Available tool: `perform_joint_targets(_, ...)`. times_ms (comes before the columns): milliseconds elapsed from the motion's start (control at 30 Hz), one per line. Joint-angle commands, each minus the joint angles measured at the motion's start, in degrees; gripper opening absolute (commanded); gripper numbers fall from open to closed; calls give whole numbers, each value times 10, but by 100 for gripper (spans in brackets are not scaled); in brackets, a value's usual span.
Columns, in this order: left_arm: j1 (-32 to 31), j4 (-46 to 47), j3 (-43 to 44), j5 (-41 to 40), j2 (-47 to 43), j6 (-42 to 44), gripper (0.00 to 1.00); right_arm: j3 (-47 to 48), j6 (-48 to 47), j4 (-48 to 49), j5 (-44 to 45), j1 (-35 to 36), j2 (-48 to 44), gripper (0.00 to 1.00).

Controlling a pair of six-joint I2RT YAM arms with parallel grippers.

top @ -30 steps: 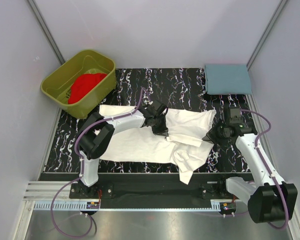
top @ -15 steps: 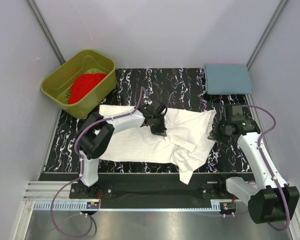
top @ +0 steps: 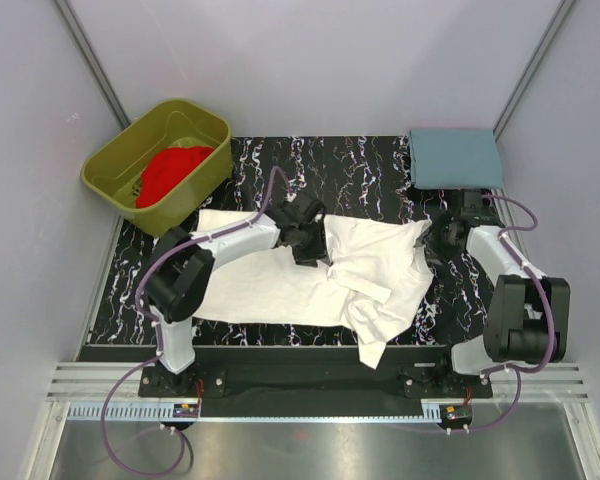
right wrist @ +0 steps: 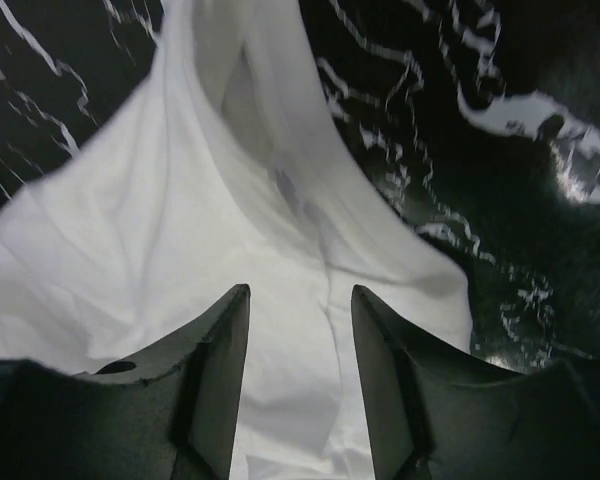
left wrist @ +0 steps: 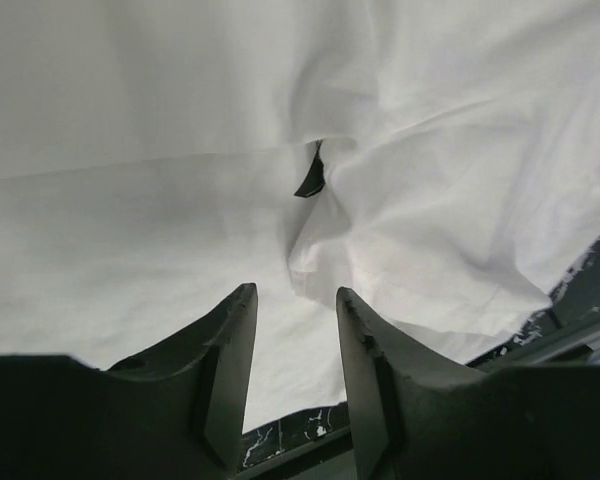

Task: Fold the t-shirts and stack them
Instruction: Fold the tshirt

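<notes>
White t-shirt [top: 280,285] lies crumpled on the table [top: 360,170]; left fingers [left wrist: 230,360] and right fingers [right wrist: 220,370] spread apart above it.

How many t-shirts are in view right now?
2 for sure: the white t-shirt lies spread across the middle of the table; the red t-shirt sits bunched in the olive tub, far left. The folded teal cloth at far right may be another; more could hide beneath.

The black, white-veined table [top: 370,180] bears a rumpled white t-shirt [top: 270,290] spread beneath the left jaws and reaching the right jaws, an olive-green tub [top: 205,175] well left of the left jaws, and a folded blue-grey cloth [top: 455,157] beyond the right jaws
</notes>
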Motion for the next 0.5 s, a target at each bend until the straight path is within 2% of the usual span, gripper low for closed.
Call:
perform_joint_targets(0,54,25,19,45,-53,20,43,35,-17,107,-40,-46,16,52)
perform_joint_targets(67,78,25,29,46,-50,39,45,50,-28,134,-58,-62,38,52)
perform_joint_targets(233,127,13,56,46,-8,76,47,126,-81,122,-94,-74,114,55)
perform_joint_targets(433,175,30,52,40,42,91,48,124,-111,160,-101,-89,180,55)
perform_joint_targets(467,182,31,53,43,53,90,48,120,-106,168,-113,-93,194,52)
